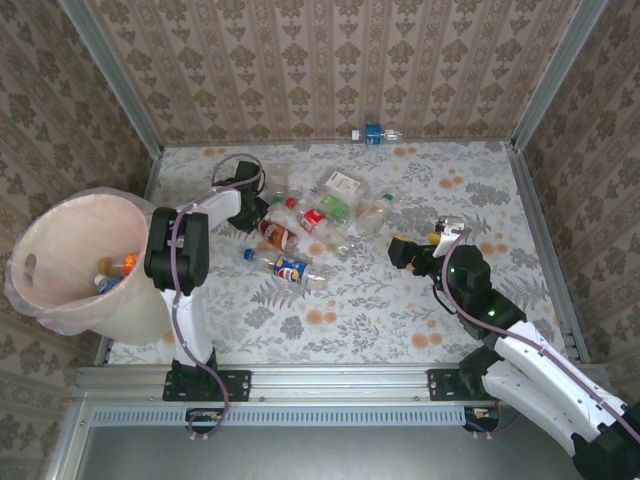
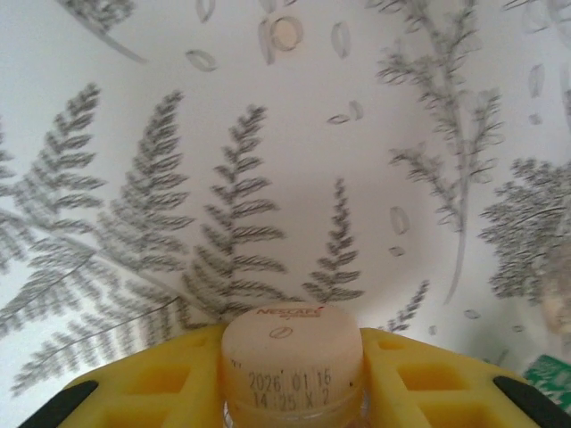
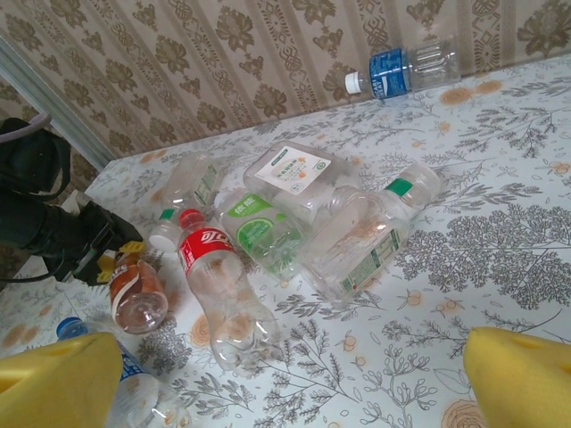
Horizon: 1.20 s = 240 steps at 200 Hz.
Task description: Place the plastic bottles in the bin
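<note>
Left claw (image 2: 292, 379) is clenched on the pale cap (image 2: 292, 343) of a brown-labelled bottle (image 1: 273, 236). Its yellow fingers (image 2: 152, 383) press against either side of the cap, and they catch nothing but the cap. Toward the right edge of the table (image 1: 400, 310), the right claw (image 3: 294, 366) hangs released, jaws wide apart, facing the pile of plastic bottles (image 1: 335, 210).

The gripped bottle lies left of the table's middle, at the left fringe of that pile. It is well apart from the bin (image 1: 50, 240), which sits at the left edge toward the near corner with a couple of bottles already inside. Its long axis runs on a diagonal, with the cap toward the far left corner and the base toward the near right. A blue-capped bottle (image 1: 287, 268) lies just beside that base.

The weak spot, as I judge it, is the hold itself. A smooth round cap gives the fingers little to bite on, so the bottle may twist or slide out once its body leaves the table. Even if the grip keeps, the body would likely swing down from the cap. It could then sweep the blue-capped bottle aside, or knock against the tall rim of the bin and drop outside it. The loose clear liner (image 1: 22, 290) at the rim might also snag a dangling base
</note>
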Each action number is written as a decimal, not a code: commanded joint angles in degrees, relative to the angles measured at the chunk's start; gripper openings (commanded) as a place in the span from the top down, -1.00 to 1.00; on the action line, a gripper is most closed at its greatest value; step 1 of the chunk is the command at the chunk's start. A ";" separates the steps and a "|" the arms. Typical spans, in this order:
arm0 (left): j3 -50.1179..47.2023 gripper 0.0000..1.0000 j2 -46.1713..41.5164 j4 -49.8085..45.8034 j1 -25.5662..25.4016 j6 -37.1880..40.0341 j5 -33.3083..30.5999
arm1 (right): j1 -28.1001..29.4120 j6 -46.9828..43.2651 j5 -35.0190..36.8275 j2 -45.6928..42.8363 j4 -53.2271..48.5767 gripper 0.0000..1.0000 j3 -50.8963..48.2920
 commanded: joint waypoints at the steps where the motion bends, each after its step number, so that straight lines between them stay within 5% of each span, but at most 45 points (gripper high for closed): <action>1: 0.65 0.28 -2.74 2.64 0.17 0.31 0.46 | -0.28 -0.42 0.32 -0.93 -0.73 -0.99 -0.46; 54: -3.39 0.44 -14.47 5.74 0.17 1.69 -1.72 | -0.23 -0.58 -1.01 -0.05 1.29 -0.99 -1.02; 91: -5.26 0.45 -21.63 5.96 0.17 3.36 -0.77 | -0.11 -3.67 -12.17 2.08 5.39 -0.99 -1.78; 135: -7.93 0.69 -31.10 5.48 0.02 7.83 -0.93 | 1.34 -4.65 -16.10 8.45 7.73 -0.99 -0.72; 240: -2.67 0.63 -52.70 -4.01 0.17 21.66 -7.07 | 2.89 -7.37 -16.09 14.49 11.61 -0.99 0.68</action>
